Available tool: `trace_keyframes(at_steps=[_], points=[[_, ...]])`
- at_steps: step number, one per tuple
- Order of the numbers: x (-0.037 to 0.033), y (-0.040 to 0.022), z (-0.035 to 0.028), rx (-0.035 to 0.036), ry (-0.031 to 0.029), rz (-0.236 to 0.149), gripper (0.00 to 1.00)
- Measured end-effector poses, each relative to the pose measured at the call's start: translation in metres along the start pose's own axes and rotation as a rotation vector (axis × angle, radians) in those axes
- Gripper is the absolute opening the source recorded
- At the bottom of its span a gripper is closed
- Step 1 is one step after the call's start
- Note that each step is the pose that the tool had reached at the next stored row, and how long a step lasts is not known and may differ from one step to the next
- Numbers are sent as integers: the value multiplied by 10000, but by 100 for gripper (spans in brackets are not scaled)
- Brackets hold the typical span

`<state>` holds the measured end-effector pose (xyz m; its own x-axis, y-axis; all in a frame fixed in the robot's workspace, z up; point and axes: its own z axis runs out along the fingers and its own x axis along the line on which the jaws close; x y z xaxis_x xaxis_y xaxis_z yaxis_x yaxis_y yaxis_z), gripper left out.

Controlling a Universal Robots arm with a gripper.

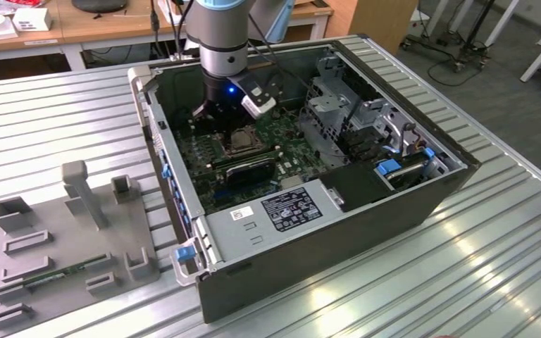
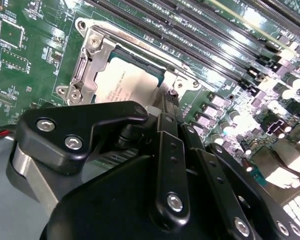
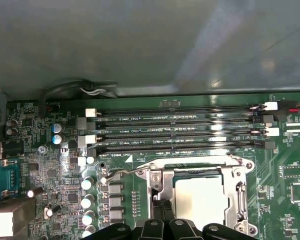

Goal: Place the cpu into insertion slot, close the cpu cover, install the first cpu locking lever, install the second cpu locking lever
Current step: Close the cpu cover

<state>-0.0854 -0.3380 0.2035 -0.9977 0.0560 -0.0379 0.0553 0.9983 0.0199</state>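
Currently cpu (image 3: pixel 200 200) being seen seated in insertion slot (image 1: pixel 242 141), cpu cover (image 3: pixel 238 197) lying over it. Tool (image 2: pixel 165 102), tips together, being positioned at slot edge. Likely risks: 1 locking lever (image 3: pixel 121 171) being missed or slipping off, cover being left unlatched, board being scraped.
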Motion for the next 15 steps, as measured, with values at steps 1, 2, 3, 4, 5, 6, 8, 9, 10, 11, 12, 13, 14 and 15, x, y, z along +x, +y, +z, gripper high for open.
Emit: trace_keyframes(at_steps=[1,2,3,4,5,6,8,9,10,11,12,13,14,15], points=[[0,0,-10,0,-1,0,11],[-1,0,-20,-1,-1,0,11],[-1,1,-32,0,0,0,11],[-2,1,-48,-1,0,0,11],[-2,1,-65,0,0,0,11],[-3,1,-81,0,0,0,11],[-4,2,-112,1,0,1,11],[-5,2,-128,1,0,0,11],[-5,3,-144,0,0,0,11],[-6,3,-160,0,0,0,11],[-7,3,-177,-1,-1,0,11],[-7,4,-194,0,0,0,11],[-8,4,-210,0,0,0,11],[-9,4,-227,0,0,0,11]])
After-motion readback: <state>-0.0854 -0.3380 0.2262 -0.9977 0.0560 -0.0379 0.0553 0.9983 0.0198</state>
